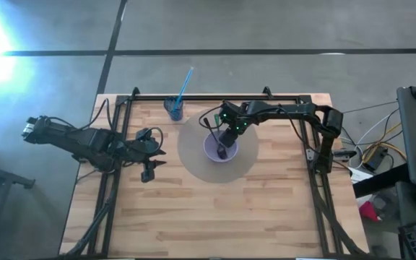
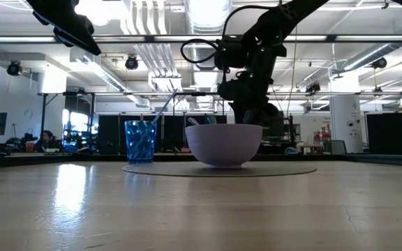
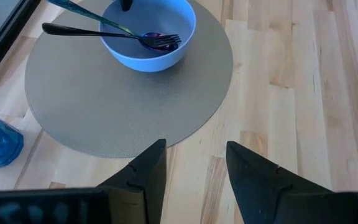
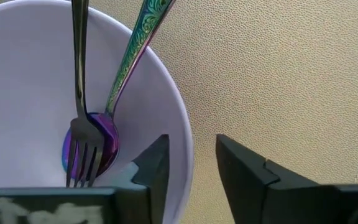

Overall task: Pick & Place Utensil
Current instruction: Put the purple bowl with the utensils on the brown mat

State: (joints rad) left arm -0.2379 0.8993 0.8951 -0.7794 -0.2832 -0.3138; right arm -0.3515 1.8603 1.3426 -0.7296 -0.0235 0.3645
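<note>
High view: I see the right gripper reaching in over the lavender bowl, which sits about the middle of the round grey mat on the wooden table. The blue cup stands at the mat's far left edge with a blue straw leaning out of it. The left gripper waits over bare table well left of the mat. Low view: the bowl is upright on the mat, the cup beside it and apart; the right gripper hangs just above the bowl's rim, and I cannot read its fingers from here. Left wrist view: my left fingers stand spread with bare wood between them, above the table near the mat's edge. Beyond, the bowl holds a fork, its tines down in the bottom and its dark handle sticking out over the rim, with a spoon lying under it. Right wrist view: right fingers apart, straddling the bowl's rim, one inside the bowl, the other over the mat, gripping nothing. The fork rests in the bowl with its tines on the iridescent spoon's bowl end; both handles lean up against the rim.
</note>
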